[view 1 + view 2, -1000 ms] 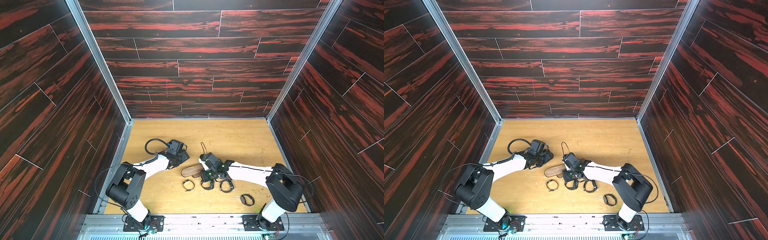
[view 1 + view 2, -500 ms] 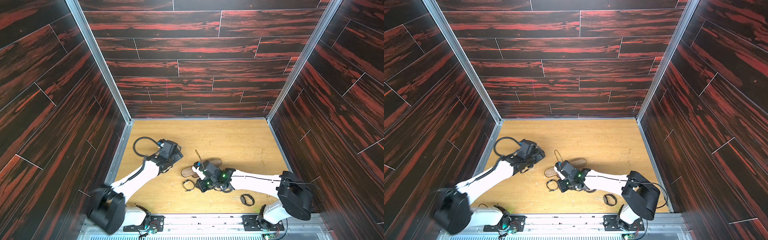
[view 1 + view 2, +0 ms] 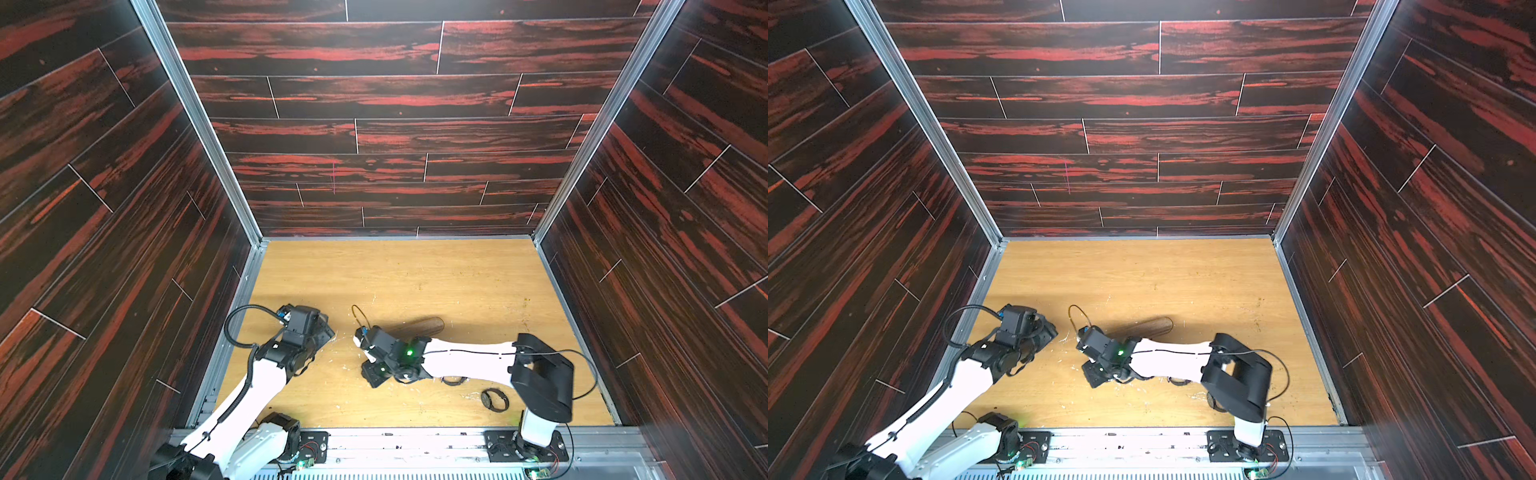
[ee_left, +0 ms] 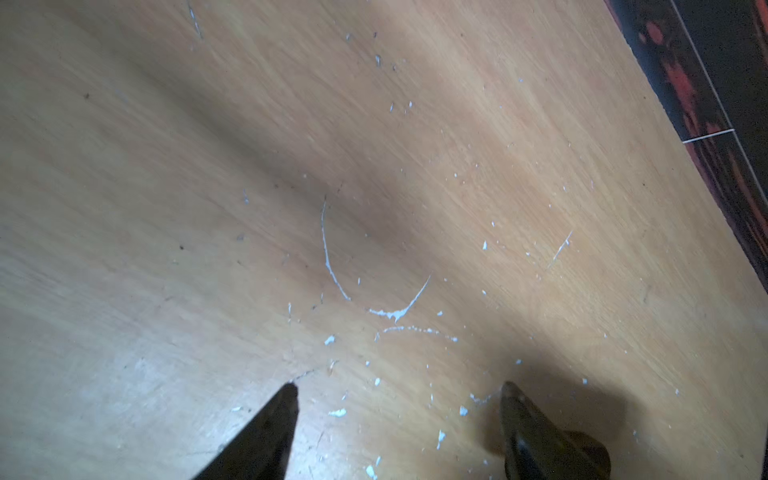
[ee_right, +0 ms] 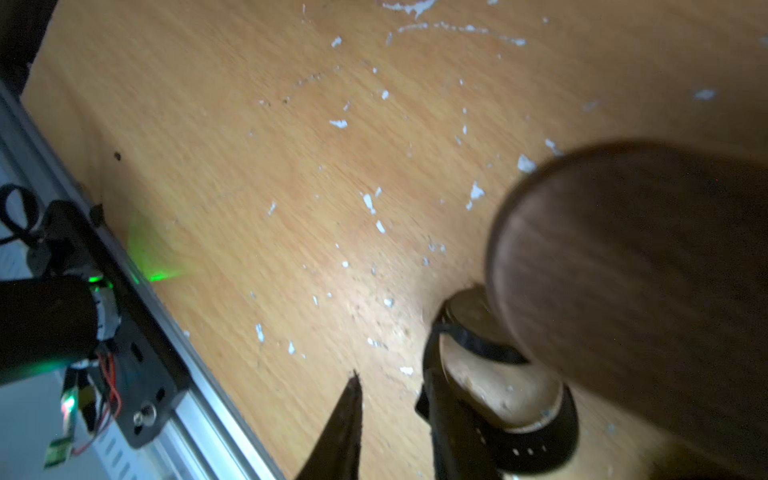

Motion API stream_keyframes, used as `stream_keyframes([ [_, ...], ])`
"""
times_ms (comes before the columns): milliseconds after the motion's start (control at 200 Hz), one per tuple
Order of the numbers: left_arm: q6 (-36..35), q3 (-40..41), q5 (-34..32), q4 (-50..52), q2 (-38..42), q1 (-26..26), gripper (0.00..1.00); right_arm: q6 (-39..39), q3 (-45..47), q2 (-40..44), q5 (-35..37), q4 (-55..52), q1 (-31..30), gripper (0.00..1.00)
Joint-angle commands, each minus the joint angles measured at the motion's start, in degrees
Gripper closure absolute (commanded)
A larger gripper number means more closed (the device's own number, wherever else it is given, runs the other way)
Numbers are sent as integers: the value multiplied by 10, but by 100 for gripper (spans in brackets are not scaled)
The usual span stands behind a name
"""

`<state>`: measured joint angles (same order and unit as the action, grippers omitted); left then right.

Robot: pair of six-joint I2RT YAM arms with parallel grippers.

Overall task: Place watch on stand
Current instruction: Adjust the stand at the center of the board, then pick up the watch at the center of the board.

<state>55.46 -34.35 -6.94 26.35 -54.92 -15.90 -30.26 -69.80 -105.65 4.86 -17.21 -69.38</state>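
Right gripper (image 5: 392, 382) parted, empty — watch (image 5: 536, 451) just beside, by stand (image 5: 644, 291).

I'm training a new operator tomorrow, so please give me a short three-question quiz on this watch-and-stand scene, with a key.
1. True or false: the left gripper is holding a watch.
2. In the right wrist view, where is the black-strapped watch relative to the stand? A) looped around its bar; B) low beside the end of its bar, partly hidden by it; C) lying on top of it.
3. Fill in: in both top views the ____ arm partly hides the stand.
Key: 1 false, it is open over bare table. 2 B. 3 right arm.
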Motion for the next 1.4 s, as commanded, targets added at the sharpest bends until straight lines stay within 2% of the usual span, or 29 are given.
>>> stream_keyframes([
  [0,-20,11,30,23,20,14,22,-28,-38,-28,43,-50,-13,68],
  [220,-42,20,69,30,22,33,22,-73,-78,-67,89,-94,-32,67],
  [611,-76,27,118,27,6,45,23,-153,-97,-75,165,-134,-71,65],
  [1092,-44,80,118,36,76,46,27,-216,37,41,196,-93,-68,64],
  [1393,-25,113,160,16,81,46,29,-234,108,75,145,-25,-28,64],
])
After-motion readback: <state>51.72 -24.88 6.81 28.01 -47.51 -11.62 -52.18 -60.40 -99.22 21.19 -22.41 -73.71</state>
